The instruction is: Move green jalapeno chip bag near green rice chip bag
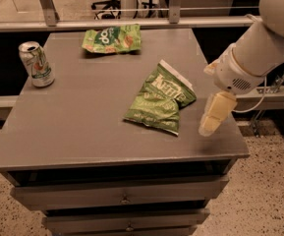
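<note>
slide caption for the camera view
Gripper hovers beside the Kettle chip bag; the lighter green bag lies farther back
</note>
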Robot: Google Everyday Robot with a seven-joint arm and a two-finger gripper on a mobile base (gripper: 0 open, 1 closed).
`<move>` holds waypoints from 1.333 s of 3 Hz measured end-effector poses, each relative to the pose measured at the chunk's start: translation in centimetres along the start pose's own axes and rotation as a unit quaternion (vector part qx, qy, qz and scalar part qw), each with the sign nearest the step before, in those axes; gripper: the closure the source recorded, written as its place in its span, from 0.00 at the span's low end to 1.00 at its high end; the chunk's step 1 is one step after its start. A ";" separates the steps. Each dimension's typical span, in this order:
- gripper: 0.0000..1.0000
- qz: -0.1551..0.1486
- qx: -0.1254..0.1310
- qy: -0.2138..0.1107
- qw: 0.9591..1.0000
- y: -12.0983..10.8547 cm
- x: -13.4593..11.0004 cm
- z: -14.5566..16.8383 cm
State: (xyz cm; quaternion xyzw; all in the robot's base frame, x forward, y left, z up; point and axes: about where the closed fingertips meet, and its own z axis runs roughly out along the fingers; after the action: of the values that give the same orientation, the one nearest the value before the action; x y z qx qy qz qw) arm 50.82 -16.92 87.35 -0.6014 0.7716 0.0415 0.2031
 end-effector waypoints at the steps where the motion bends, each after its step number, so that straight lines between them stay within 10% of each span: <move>1: 0.00 0.004 -0.005 -0.029 1.000 -1.0 -1.6 2.3; 3: 0.00 0.032 -0.031 -0.070 0.997 -1.7 -5.4 5.1; 4: 0.16 0.052 -0.051 -0.068 0.995 -1.5 -6.2 5.5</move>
State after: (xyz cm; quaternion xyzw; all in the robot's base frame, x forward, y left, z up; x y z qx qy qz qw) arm 54.85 -10.02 84.85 -0.5655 0.7834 0.1319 0.2214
